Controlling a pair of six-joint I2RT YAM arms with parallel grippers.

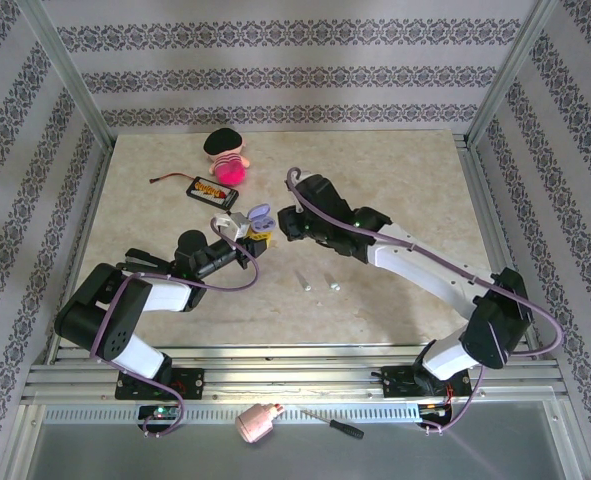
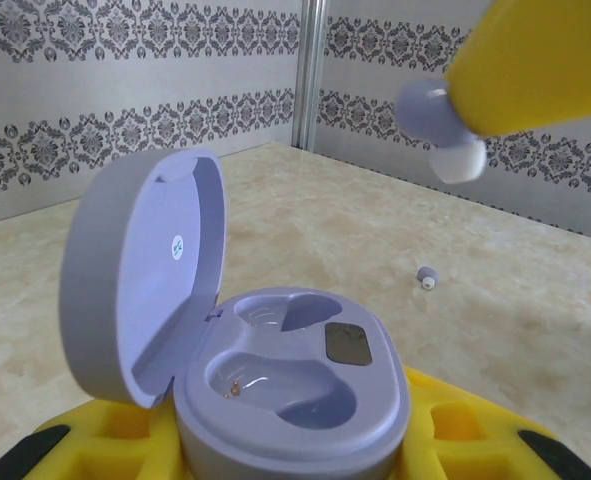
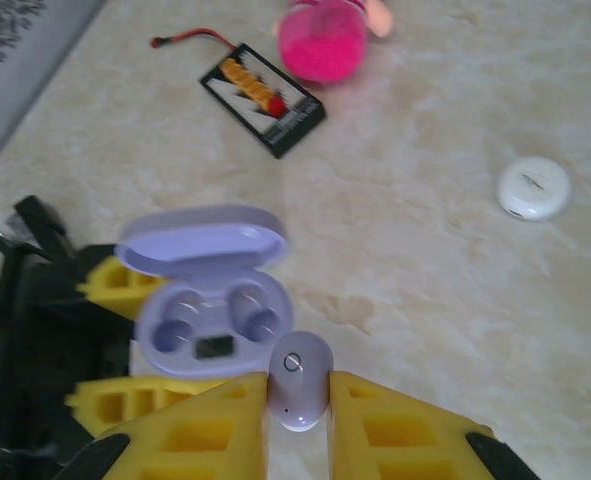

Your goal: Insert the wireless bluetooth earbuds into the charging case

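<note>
1. The left fingers (image 2: 455, 435) clamp the open lilac case (image 2: 290, 385) by its base, with the lid upright on its left and both wells empty.
2. Just to the right, the right fingers (image 3: 395, 430) pinch the lilac bud (image 3: 297, 385) above the case's rim, seemingly clear of it.
3. Two whitish stem buds (image 1: 302, 283) lie on the desk (image 1: 405, 180) nearer the arm bases. The desk's right half has the right arm reaching over it.

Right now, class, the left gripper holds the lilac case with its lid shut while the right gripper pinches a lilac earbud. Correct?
No: the lid stands open, as the left wrist view shows. The left gripper holds the lilac case; the right gripper pinches a lilac earbud.
</note>
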